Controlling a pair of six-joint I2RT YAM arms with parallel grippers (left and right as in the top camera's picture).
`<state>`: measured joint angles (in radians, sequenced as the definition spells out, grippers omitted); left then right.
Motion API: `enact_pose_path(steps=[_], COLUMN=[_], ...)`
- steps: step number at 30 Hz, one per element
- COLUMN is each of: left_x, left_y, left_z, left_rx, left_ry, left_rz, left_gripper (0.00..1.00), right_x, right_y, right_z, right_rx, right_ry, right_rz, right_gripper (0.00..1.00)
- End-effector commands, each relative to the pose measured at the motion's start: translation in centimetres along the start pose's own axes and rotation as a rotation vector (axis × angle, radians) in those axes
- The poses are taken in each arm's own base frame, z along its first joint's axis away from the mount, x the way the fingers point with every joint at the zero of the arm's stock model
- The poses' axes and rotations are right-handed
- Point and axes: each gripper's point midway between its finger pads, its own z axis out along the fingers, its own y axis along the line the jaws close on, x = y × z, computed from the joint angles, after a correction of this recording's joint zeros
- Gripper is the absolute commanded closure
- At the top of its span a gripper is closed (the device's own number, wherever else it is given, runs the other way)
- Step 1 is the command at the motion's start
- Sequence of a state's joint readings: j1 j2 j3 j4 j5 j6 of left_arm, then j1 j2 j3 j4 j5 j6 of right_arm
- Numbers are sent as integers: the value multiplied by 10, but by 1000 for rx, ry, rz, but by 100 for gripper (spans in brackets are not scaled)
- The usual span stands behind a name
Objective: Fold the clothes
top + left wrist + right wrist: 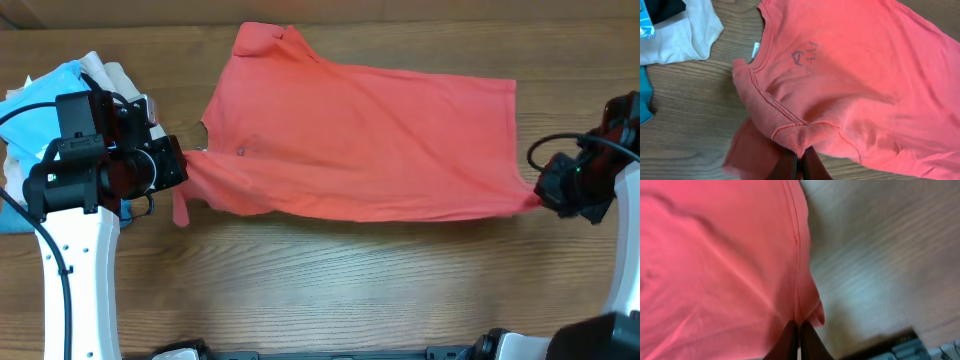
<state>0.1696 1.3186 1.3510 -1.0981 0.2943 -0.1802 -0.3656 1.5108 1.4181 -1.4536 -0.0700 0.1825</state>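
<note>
From overhead, the coral cotton T-shirt lies spread lengthwise across the wood-grain table, soft creases running through it and its near edge stretched between the two arms. The left tool is clamped on the collar end, the right tool on the hem corner. A rumpled light blue garment sits behind the left arm. In the left wrist view, the dark fingers pinch a puckered fold beside the ribbed, double-stitched neckline. A white neck tag pokes out, faint lettering shows through the fabric, and a beige garment lies nearby. In the right wrist view, the fingers close on the bunched, stitched hem, with blurred table beside it
</note>
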Motion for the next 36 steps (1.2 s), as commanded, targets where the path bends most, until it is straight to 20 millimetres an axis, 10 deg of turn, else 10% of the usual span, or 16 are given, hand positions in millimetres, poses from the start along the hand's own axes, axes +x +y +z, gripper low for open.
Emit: enact_pose_path(steps=[1,5,8,36], left_x=[-5,-6,-7,-7], left_y=[1,4,8,-3], left_z=[5,17,29,75], left_rx=[-13,-17,-20,-5], left_ry=[-2,27,53,125], left_rz=[21,13,6,32], left_gripper=[96,96,96,96], right_x=[-21,-82,-110,-105], right_y=[3,38,60,81], right_z=[25,63,87,149], right_rx=[6,-158,-263,-224], right_ry=[11,-97,-129,-46], right_rz=[-3,-26,-44,-135], right_gripper=[95,94,53,60])
